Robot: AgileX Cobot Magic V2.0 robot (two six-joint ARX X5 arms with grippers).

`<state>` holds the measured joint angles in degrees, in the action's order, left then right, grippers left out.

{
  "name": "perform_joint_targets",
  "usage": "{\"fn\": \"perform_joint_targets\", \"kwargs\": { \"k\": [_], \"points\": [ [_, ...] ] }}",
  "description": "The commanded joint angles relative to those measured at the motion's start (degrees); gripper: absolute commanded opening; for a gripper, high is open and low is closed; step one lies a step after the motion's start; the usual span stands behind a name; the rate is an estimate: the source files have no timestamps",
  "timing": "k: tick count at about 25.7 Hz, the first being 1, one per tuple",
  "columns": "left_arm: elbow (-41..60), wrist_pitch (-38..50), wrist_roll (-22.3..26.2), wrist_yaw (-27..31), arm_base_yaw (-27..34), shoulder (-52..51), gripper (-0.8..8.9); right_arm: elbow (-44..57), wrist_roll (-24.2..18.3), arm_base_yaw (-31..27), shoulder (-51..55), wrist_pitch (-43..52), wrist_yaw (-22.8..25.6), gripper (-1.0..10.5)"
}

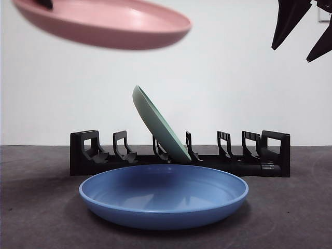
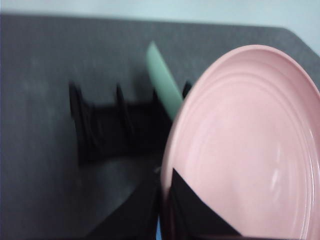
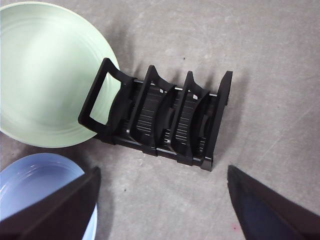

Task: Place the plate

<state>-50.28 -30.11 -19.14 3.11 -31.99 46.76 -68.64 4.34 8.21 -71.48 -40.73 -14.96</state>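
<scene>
My left gripper [image 2: 167,210] is shut on the rim of a pink plate [image 2: 250,145], which hangs high at the upper left of the front view as the pink plate [image 1: 109,23]. Below stands the black dish rack [image 1: 179,155] with a green plate [image 1: 161,124] leaning in a middle slot. A blue plate [image 1: 163,199] lies flat on the table before the rack. My right gripper [image 3: 162,205] hovers open above the rack's right end [image 3: 165,120], holding nothing; its jaws show at the top right of the front view.
The dark table [image 1: 301,207] stretches to both sides of the blue plate. Rack slots left and right of the green plate hold nothing. A white wall stands behind.
</scene>
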Motion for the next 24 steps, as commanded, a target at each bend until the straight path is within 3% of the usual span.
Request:
{"fn": "perform_joint_targets", "kwargs": {
  "k": [1, 10, 17, 24],
  "points": [
    [2.8, 1.0, -5.5, -0.1, -1.3, 0.4, 0.15, -1.2, -0.5, 0.2, -0.4, 0.0, 0.0, 4.0],
    [8.8, -0.3, -16.4, -0.2, -4.5, 3.7, 0.15, -1.2, -0.6, 0.2, -0.4, 0.0, 0.0, 4.0],
    [8.8, 0.2, -19.1, -0.9, -5.6, 12.1, 0.15, -1.2, -0.7, 0.2, -0.4, 0.0, 0.0, 4.0],
    [8.8, 6.7, -19.6, -1.6, -6.0, 23.8, 0.15, -1.2, -0.7, 0.2, -0.4, -0.1, 0.0, 4.0]
  ]
}}
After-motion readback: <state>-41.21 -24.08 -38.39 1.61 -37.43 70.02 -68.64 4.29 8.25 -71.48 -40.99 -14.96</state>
